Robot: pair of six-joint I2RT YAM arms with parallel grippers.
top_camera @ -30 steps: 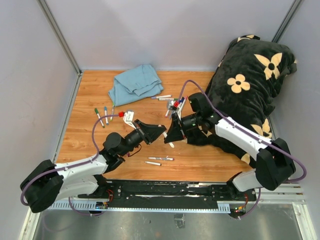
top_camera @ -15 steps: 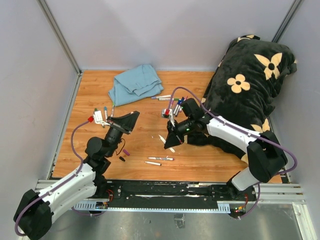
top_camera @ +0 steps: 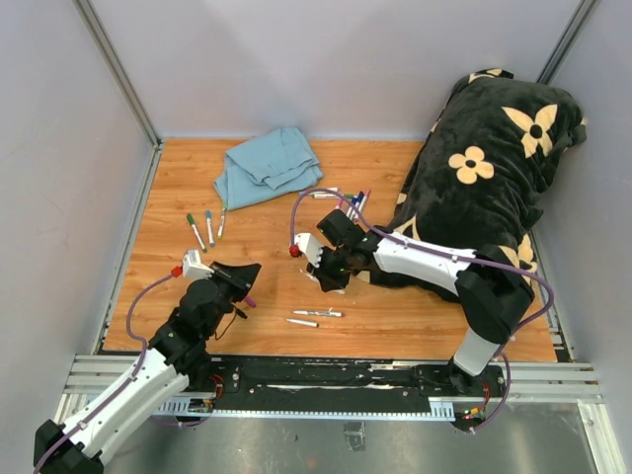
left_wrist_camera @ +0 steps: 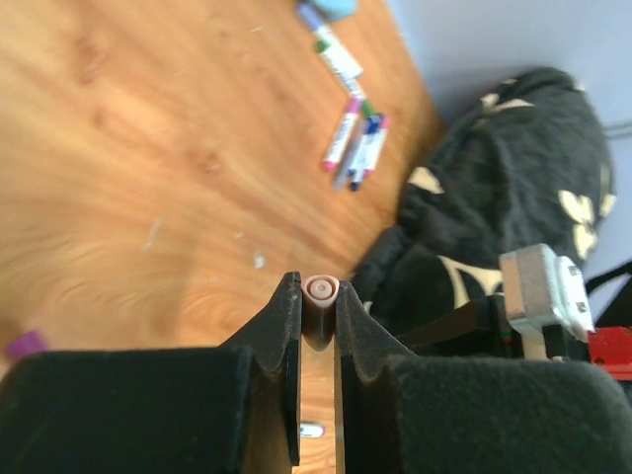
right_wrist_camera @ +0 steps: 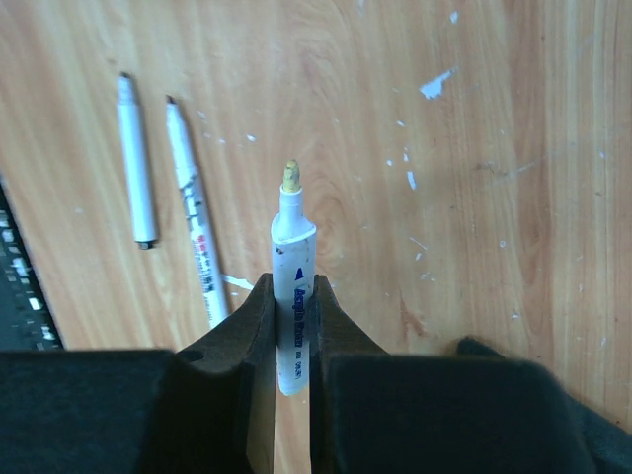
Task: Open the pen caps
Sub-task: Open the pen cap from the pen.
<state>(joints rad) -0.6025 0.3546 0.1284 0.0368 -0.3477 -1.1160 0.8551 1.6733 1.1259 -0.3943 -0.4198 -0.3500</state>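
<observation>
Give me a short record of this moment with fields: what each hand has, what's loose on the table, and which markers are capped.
left hand: shut on a pen cap, seen end-on
right hand: shut on an uncapped marker, tip pointing away from the hand
loose on table: two uncapped markers side by side; a purple cap
capped: three markers at the left; a cluster by the pillow
other: blue cloth at the back
</observation>
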